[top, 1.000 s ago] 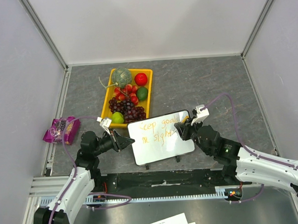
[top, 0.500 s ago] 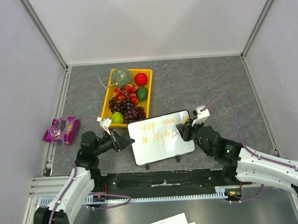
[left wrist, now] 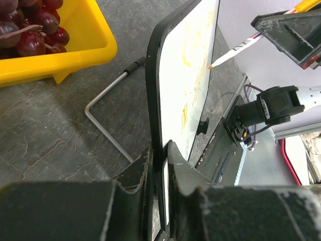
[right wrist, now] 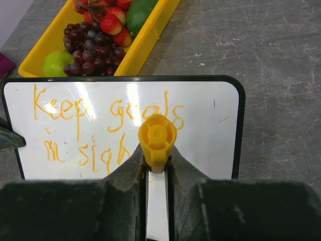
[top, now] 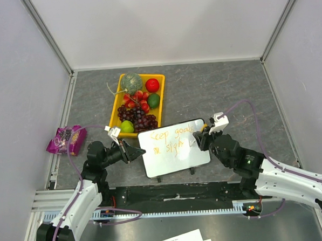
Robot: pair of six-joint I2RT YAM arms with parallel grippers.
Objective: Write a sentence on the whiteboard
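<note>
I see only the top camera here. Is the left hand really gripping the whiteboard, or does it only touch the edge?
Observer: Gripping. In the left wrist view the left hand has one finger on each side of the whiteboard, at its dark frame.
Operator: And what stands behind the board?
Observer: A bent wire stand, on the side toward the yellow tray.
Operator: How far is the sentence written?
Observer: In the right wrist view the sentence reads "Keep goals" and below it "in sigh"; the marker in the right hand hides whatever follows.
</note>
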